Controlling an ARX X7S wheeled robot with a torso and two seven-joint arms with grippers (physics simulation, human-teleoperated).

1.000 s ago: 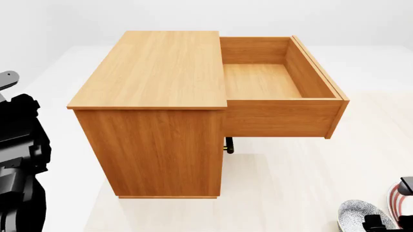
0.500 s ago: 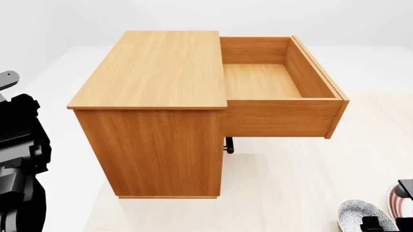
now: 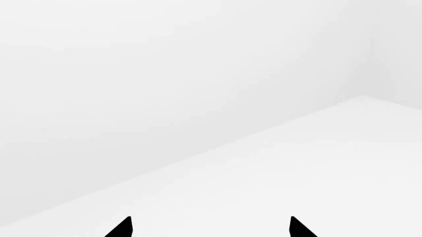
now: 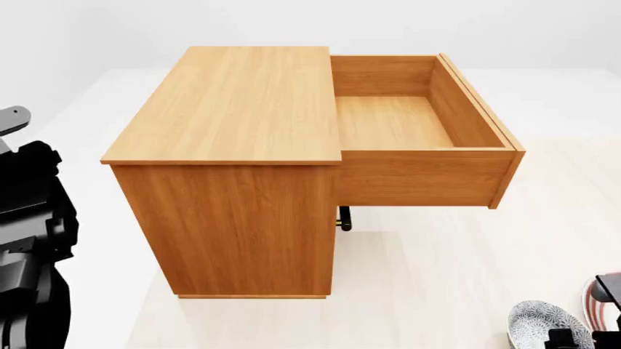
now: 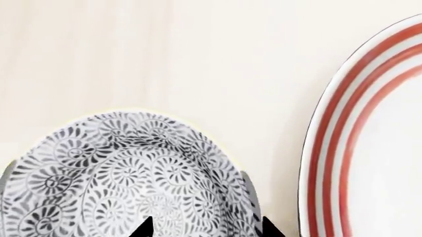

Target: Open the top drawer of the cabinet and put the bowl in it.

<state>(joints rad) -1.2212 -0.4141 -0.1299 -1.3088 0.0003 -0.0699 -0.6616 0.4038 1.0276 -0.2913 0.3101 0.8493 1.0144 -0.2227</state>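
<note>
The cabinet [image 4: 238, 102] stands in the middle of the head view. Its top drawer [image 4: 427, 120] is pulled fully out to the right and its wooden box is empty. The bowl [image 4: 545, 325] sits on the floor at the bottom right. In the right wrist view the bowl [image 5: 125, 168] is close below the camera. My right gripper [image 5: 204, 229] is open, with one fingertip over the bowl's inside and the other just outside its rim. My left gripper [image 3: 209, 229] is open and empty, facing bare white wall and floor.
A white plate with red rings [image 5: 369, 148] lies on the floor right beside the bowl, and its edge shows in the head view [image 4: 592, 302]. A lower drawer's brass handle [image 4: 344, 218] shows under the open drawer. My left arm [image 4: 29, 218] is at the left edge.
My right arm has shifted slightly toward the bottom edge of the head view, beside the bowl. The bowl, drawer and left arm have not moved.
</note>
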